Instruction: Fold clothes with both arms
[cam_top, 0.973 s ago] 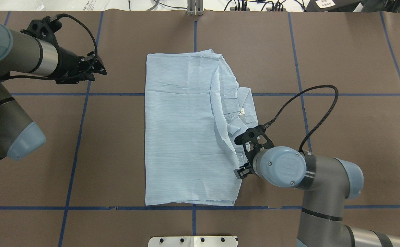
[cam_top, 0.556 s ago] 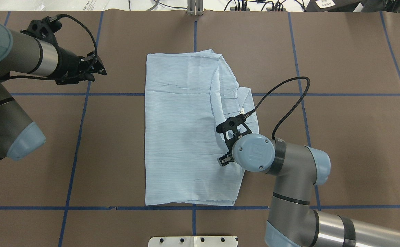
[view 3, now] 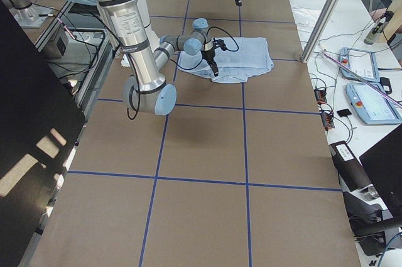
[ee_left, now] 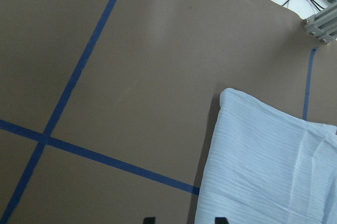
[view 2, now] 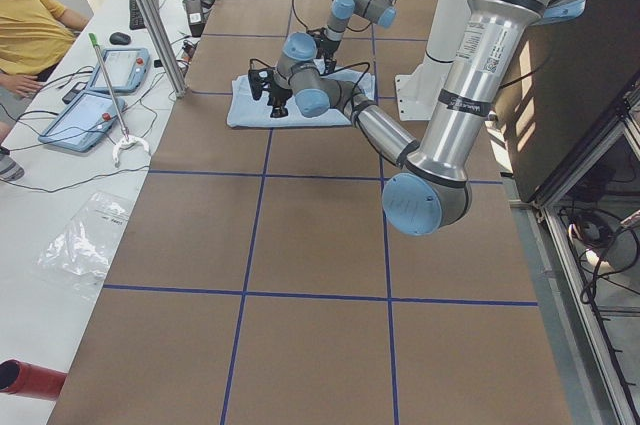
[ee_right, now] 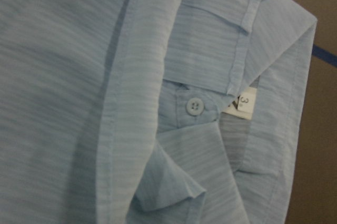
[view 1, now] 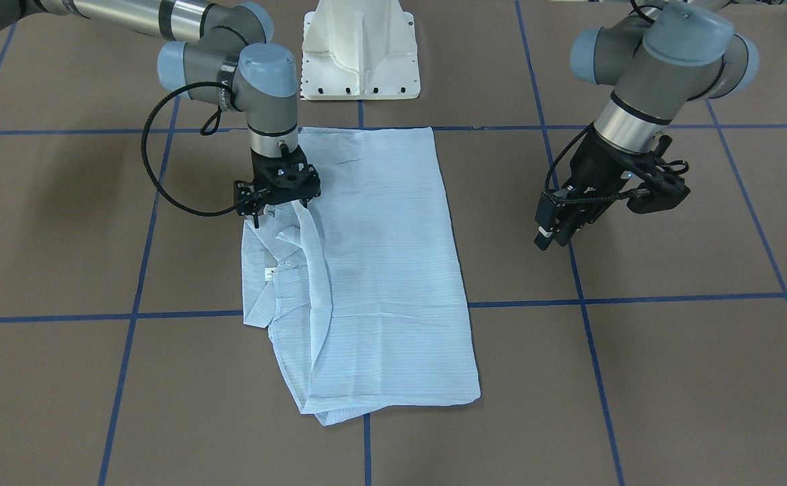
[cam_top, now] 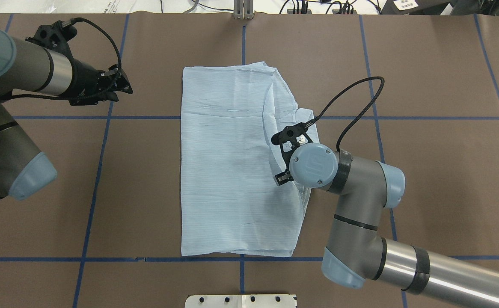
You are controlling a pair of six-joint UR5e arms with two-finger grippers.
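Observation:
The clothes are one pale blue striped shirt, folded into a long rectangle mid-table, also seen from across the table. Its collar, a white button and neck label lie on its right side. My right gripper points down right over that collar area, low above the cloth. No fingers show in the right wrist view, but it is open. My left gripper hovers left of the shirt's far corner, its fingertips apart with nothing between them.
The brown table is marked by blue tape lines. The white pedestal base stands at the robot's side. A metal post rises at the far edge. Beyond it, a person's yellow sleeve and tablets show.
My right arm has swung left and toward the far side, from the shirt's right edge to over the collar. The left arm has not moved. The shirt lies much as before.

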